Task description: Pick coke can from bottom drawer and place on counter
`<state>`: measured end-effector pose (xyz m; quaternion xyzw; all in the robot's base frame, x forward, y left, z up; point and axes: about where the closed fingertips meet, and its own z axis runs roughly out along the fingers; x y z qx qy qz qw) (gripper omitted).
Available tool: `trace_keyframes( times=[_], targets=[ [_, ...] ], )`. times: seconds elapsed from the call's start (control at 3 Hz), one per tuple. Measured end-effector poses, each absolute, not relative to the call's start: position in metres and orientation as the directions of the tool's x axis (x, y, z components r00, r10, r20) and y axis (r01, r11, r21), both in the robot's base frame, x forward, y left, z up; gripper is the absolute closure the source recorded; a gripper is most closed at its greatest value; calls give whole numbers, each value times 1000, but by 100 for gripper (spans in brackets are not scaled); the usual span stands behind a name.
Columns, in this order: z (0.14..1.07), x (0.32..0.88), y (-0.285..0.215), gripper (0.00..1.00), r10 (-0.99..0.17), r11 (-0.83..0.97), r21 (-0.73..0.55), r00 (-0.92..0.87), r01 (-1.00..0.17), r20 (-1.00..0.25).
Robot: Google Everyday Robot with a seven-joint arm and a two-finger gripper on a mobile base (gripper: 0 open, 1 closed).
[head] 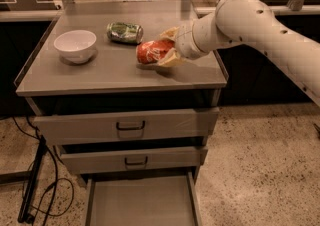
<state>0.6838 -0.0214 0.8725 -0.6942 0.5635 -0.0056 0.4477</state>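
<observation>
The gripper [164, 48] sits just right of the middle of the frame, over the right half of the counter [115, 72]. Its 2 pale fingers [170, 61] are open around the coke can [149, 51], 1 above it and 1 below. The can lies on its side, with its free end pointing to the left of the frame. It is low over the counter with a shadow right under it; whether it touches the surface cannot be told.

The white arm [250, 17] comes in from the right edge of the frame and bends down toward the counter.

To the upper left of the coke can, near but apart from it, a green can [125, 32] lies on its side. Farther left, a white bowl [75, 45] stands upright on the counter.

Below the counter, 2 grey drawers with black handles, the upper drawer [165, 122] and the middle drawer [170, 156], stand slightly out from the cabinet. At the bottom of the frame, the bottom drawer [140, 202] is pulled well out, showing its flat grey floor.

Black cables [35, 190] trail on the speckled floor at the lower left.
</observation>
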Motion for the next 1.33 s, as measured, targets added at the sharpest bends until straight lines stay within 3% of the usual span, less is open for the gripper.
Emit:
trace_keyframes(
  times=[0.33, 0.67, 1.33],
  targets=[
    [872, 684, -21, 26, -787, 36, -628, 365, -777, -497],
    [872, 684, -21, 4, -787, 36, -628, 365, -777, -497],
    [872, 684, -21, 0, -787, 36, -628, 365, -777, -497]
  ],
)
